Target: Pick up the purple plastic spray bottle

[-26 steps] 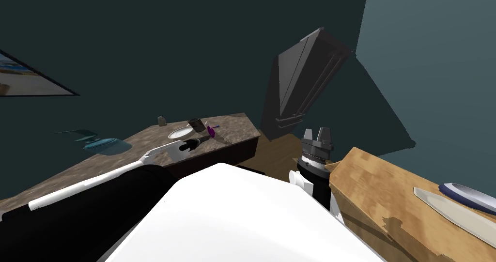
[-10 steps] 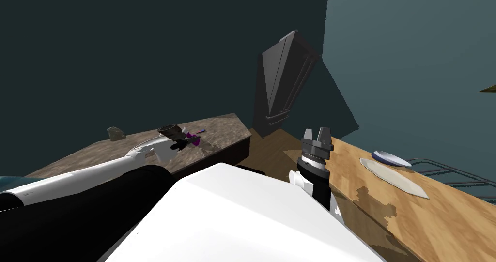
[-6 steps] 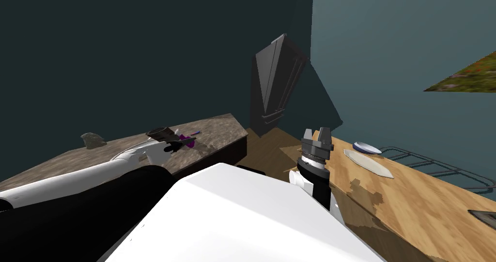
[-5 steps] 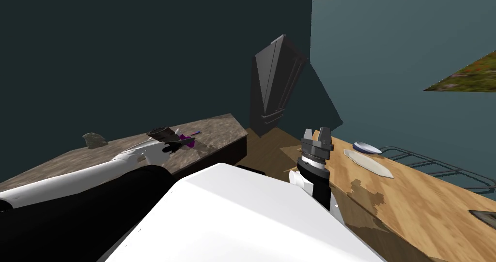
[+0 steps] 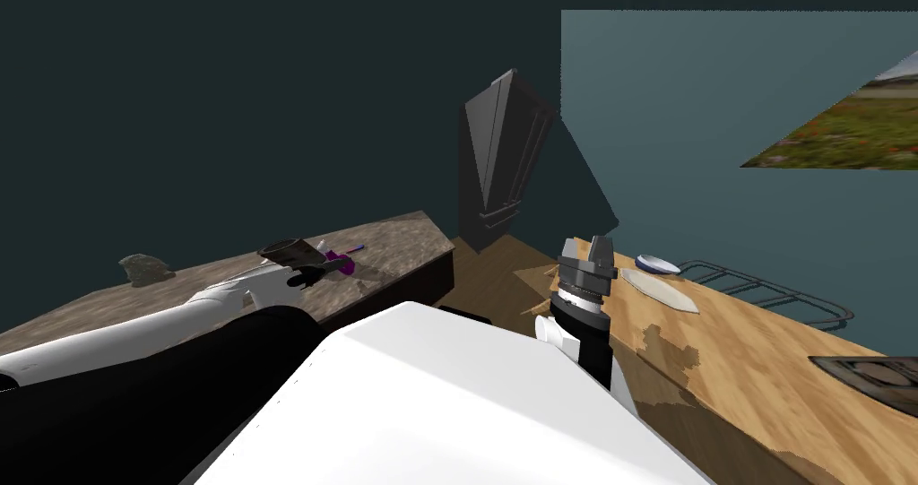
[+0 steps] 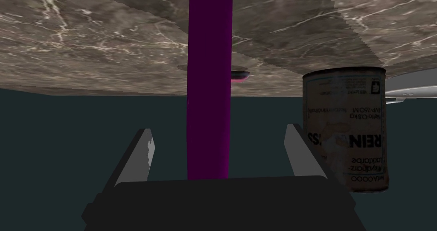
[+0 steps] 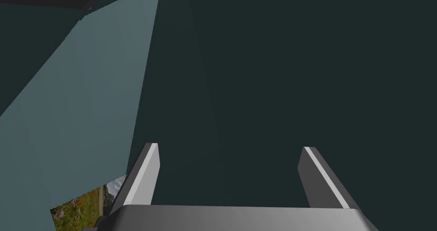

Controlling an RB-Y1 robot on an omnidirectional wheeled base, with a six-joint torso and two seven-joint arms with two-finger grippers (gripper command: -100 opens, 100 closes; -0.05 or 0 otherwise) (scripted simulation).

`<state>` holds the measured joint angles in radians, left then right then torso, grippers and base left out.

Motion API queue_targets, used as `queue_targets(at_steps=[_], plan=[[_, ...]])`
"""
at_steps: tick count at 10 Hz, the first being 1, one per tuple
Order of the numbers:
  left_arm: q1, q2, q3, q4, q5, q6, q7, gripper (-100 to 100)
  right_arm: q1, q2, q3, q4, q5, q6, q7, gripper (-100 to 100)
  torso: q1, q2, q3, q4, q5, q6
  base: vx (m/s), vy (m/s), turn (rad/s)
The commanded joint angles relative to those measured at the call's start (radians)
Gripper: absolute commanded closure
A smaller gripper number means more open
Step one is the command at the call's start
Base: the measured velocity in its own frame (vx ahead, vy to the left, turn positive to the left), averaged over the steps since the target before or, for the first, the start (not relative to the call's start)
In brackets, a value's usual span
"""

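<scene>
Over the marbled surface point(image 6: 85, 49), my left gripper point(image 6: 218, 131) straddles the purple bottle point(image 6: 209, 92), released, so closing would pinch it clear of the can point(image 6: 345, 130).

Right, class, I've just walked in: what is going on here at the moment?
The robot's left gripper is at the purple spray bottle on the marble counter, next to a labelled can. Its fingers stand open on either side of the bottle without pressing it, so nothing is lifted yet. The right gripper is open and idle beside the wooden table.
</scene>
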<state>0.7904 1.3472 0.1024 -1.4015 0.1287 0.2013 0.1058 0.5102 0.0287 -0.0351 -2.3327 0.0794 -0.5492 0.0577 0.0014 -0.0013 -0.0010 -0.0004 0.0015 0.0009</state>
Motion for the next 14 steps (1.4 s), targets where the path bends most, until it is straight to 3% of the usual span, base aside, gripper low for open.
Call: queue_targets(at_steps=[1,3,4,6,7,8,9,10,12,13,14], plan=[[0.004,-0.006,-0.013,0.05,-0.014,-0.05,0.035,-100,0.0,0.0,0.0,0.0,0.0,0.0,0.0,0,0.0,0.0,0.0,0.0,0.0,0.0,-0.019,-0.044,-0.274],[0.004,-0.006,-0.013,0.106,-0.014,-0.067,0.035,-100,0.0,0.0,0.0,0.0,0.0,0.0,0.0,0,-0.002,0.001,0.0,0.0,0.0,0.0,-0.02,-0.043,-0.088],[0.005,-0.008,-0.029,0.134,-0.025,-0.113,0.072,-100,0.0,0.0,0.0,0.0,0.0,0.0,0.0,0,-0.001,0.001,0.0,0.0,0.0,0.0,-0.013,-0.067,-0.266],[0.005,-0.008,-0.029,0.198,-0.025,-0.138,0.072,-100,0.0,0.0,0.0,0.0,0.0,0.0,0.0,0,-0.003,0.0,0.0,0.0,0.0,0.001,-0.016,-0.048,-0.078],[0.007,-0.01,-0.046,0.231,-0.035,-0.184,0.108,-100,0.0,0.0,0.0,0.0,0.0,0.0,0.0,0,-0.001,0.0,0.0,0.0,0.0,0.0,-0.017,-0.058,-0.264],[0.007,-0.01,-0.046,0.268,-0.035,-0.209,0.108,-100,0.0,0.0,0.0,0.0,0.0,0.0,0.0,0,-0.002,0.0,0.0,0.0,0.0,0.002,-0.014,-0.053,-0.17],[0.007,-0.01,-0.046,0.309,-0.035,-0.209,0.108,-100,0.0,0.0,0.0,0.0,0.0,0.0,0.0,0,-0.001,-0.001,0.0,0.0,0.0,0.001,-0.006,-0.025,0.023],[0.008,-0.012,-0.062,0.341,-0.046,-0.264,0.145,-100,0.0,0.0,0.0,0.0,0.0,0.0,0.0,0,0.0,0.0,0.0,0.0,0.0,0.0,-0.015,-0.059,-0.221],[0.008,-0.012,-0.062,0.412,-0.046,-0.28,0.145,-100,0.0,0.0,0.0,0.0,0.0,0.0,0.0,0,-0.002,0.0,0.0,0.0,0.0,0.001,-0.012,-0.045,-0.1],[0.008,-0.012,-0.062,0.412,-0.046,-0.28,0.145,-100,0.0,0.0,0.0,0.0,0.0,0.0,0.0,0,0.0,0.0,0.0,0.0,0.0,0.0,-0.005,-0.008,0.024],[0.01,-0.014,-0.078,0.447,-0.057,-0.326,0.181,-100,0.0,0.0,0.0,0.0,0.0,0.0,0.0,0,0.001,0.0,0.0,0.0,0.001,0.0,-0.014,-0.055,-0.303]])
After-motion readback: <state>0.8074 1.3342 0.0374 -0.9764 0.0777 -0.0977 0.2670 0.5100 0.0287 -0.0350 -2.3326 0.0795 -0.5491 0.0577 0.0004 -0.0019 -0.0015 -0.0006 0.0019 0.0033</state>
